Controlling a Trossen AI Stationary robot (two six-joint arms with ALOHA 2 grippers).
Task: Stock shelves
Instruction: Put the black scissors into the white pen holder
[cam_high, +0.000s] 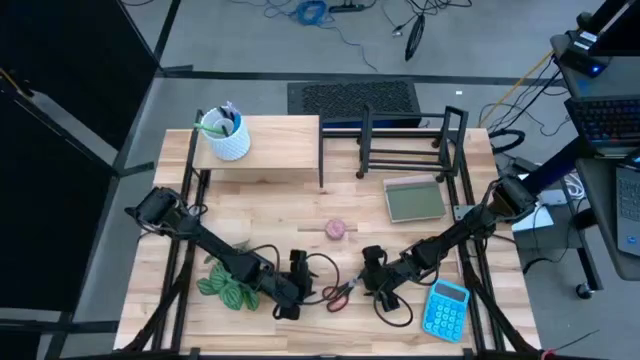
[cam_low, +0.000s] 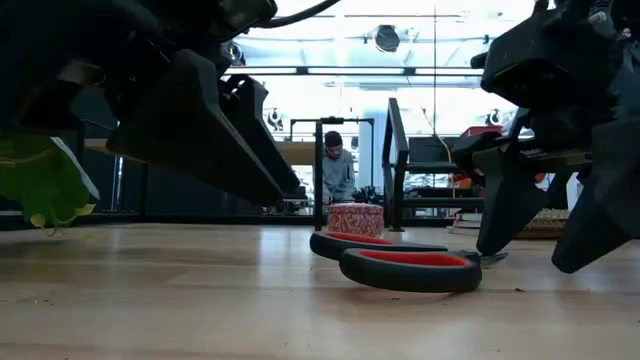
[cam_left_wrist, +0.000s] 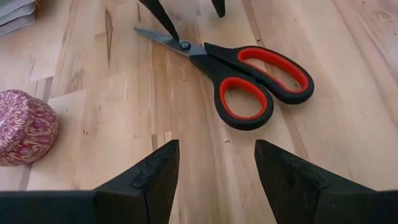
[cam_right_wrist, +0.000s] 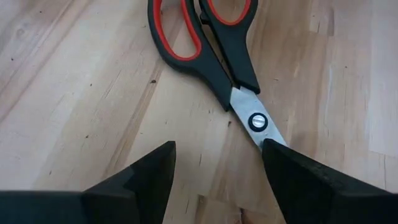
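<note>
**Scissors flanked by both grippers, shelves still waiting at the back**

The scissors (cam_high: 341, 293) lie flat on the bench (cam_high: 300, 215), between the left gripper (cam_high: 297, 296) and the right gripper (cam_high: 372, 283). Both have their fingers spread apart and hold nothing.

To lift cleanly, I judge the right gripper should close across the blades near the pivot (cam_right_wrist: 258, 122), low to the wood, since the thin steel offers little height to pinch.

The wooden riser shelf (cam_high: 262, 152) and the black wire rack (cam_high: 410, 140) stand well apart from the scissors, at the bench's far side.

Whether the right fingertip already touches the blade is hard to tell. The green plant (cam_high: 228, 288) is partly covered by the left arm.
</note>
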